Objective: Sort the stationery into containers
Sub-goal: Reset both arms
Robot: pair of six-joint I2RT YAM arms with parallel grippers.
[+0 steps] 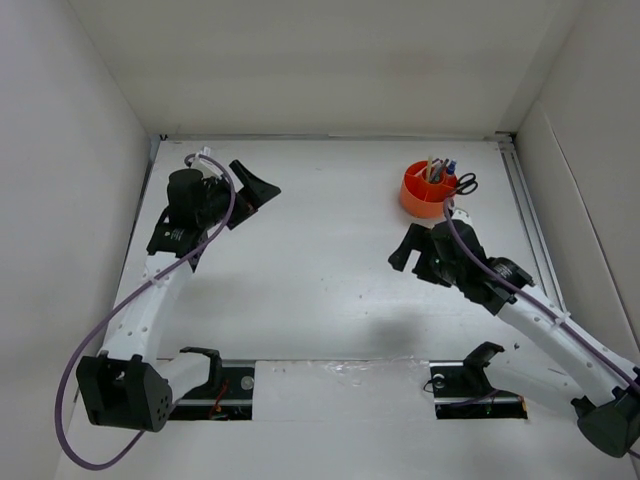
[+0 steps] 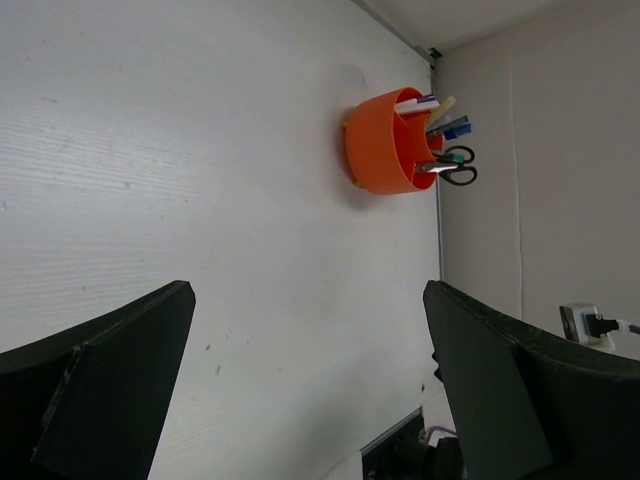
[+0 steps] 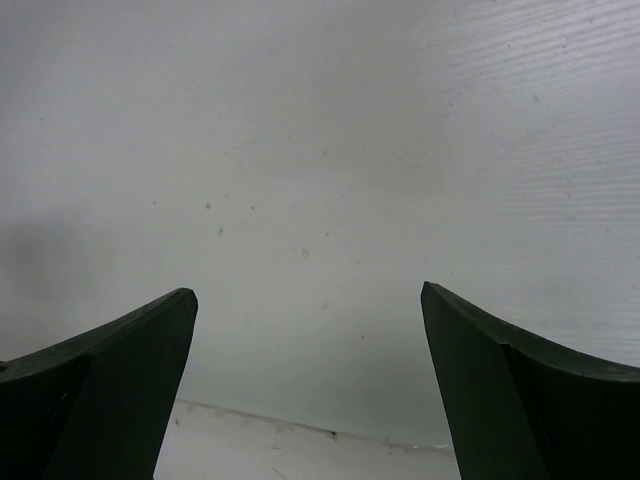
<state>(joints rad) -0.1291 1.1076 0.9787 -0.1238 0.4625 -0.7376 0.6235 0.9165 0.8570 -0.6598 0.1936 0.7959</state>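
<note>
The orange container (image 1: 424,193) stands at the table's back right. Out of its top stick several pens (image 1: 437,167), and the black scissors (image 1: 466,183) sit in it with their handles over the right rim. The left wrist view shows the same container (image 2: 380,140) far ahead, with the scissors (image 2: 456,168) and pens (image 2: 440,115) in it. My left gripper (image 1: 257,190) is open at the back left, nothing between its fingers (image 2: 110,390). My right gripper (image 1: 404,250) is open just in front of the container, over bare table (image 3: 300,150).
White walls close in the table on three sides. A metal rail (image 1: 522,200) runs along the right edge next to the container. The arms' base mounts (image 1: 215,378) (image 1: 475,380) sit at the near edge. A plug (image 2: 592,323) shows on the right wall.
</note>
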